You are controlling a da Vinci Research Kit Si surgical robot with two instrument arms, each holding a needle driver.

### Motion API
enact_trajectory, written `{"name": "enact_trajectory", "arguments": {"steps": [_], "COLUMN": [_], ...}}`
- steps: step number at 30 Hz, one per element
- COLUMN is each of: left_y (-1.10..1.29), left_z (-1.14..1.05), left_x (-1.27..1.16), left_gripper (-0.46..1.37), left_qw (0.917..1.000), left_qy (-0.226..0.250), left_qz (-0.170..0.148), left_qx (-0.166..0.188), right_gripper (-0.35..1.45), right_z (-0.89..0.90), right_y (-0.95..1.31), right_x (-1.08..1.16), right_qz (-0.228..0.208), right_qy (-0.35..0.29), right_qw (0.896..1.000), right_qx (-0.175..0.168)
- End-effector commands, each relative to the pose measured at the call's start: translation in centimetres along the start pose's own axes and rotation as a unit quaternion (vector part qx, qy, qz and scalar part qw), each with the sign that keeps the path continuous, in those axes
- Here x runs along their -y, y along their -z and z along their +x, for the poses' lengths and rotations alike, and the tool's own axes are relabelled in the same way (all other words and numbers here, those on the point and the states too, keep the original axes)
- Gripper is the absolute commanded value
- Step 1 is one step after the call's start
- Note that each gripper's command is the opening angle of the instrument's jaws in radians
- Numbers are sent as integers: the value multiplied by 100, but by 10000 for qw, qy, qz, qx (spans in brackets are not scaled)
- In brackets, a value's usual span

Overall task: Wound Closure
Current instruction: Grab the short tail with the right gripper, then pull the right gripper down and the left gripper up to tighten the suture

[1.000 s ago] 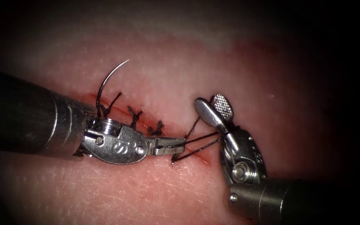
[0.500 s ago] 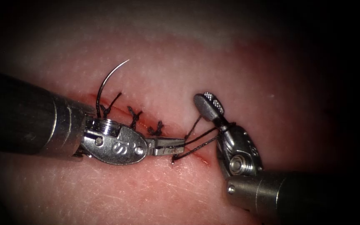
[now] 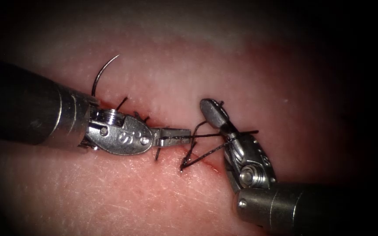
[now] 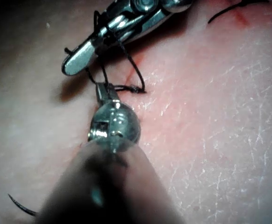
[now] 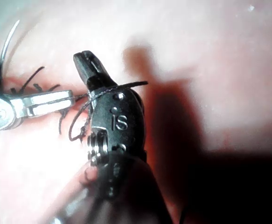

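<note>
The right tool (image 3: 214, 114), jaws pressed together with thread (image 3: 206, 135) wound around them, grips the thread's short tail. The left tool (image 3: 176, 132) pinches the thread over the cut (image 3: 206, 164). The needle (image 3: 101, 72) hangs free above the tissue (image 3: 110, 192), far left.

My left tool (image 3: 184, 132), jaws closed, grips the black thread (image 3: 206, 135) at frame centre. Loops wrap my right tool (image 3: 211, 111), jaws closed. The curved needle (image 3: 101, 72) lies free at upper left, off the tissue (image 3: 110, 192), whose cut (image 3: 213, 166) shows mid-frame.
</note>
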Motion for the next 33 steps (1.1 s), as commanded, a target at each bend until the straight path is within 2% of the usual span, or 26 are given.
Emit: {"name": "enact_trajectory", "arguments": {"steps": [1, 4, 12, 17, 25, 33], "left_y": [-2, -6, -27, -36, -64, -87], "left_z": [-4, -11, -28, -26, -13, -11], "left_x": [5, 13, 54, 73, 123, 145], "left_gripper": [-35, -35, -35, -35, -35, -35], "left_qw": [10000, 9999, 9994, 9991, 9984, 9979], "left_qy": [47, 116, 314, 372, 542, 633], "left_qz": [-61, -70, -103, -134, -147, -102], "left_qx": [13, 27, 129, 135, 85, 70], "right_gripper": [-35, -35, -35, -35, -35, -35], "right_z": [1, 1, -8, -16, -34, -48], "right_y": [1, 3, 11, 16, 30, 43], "right_x": [2, 5, 16, 20, 20, 17], "right_qz": [19, 51, 206, 304, 377, 392], "right_qy": [56, 107, 231, 257, 336, 392], "right_qw": [10000, 9999, 9994, 9990, 9982, 9975], "right_qx": [9, 28, 158, 204, 323, 429]}}
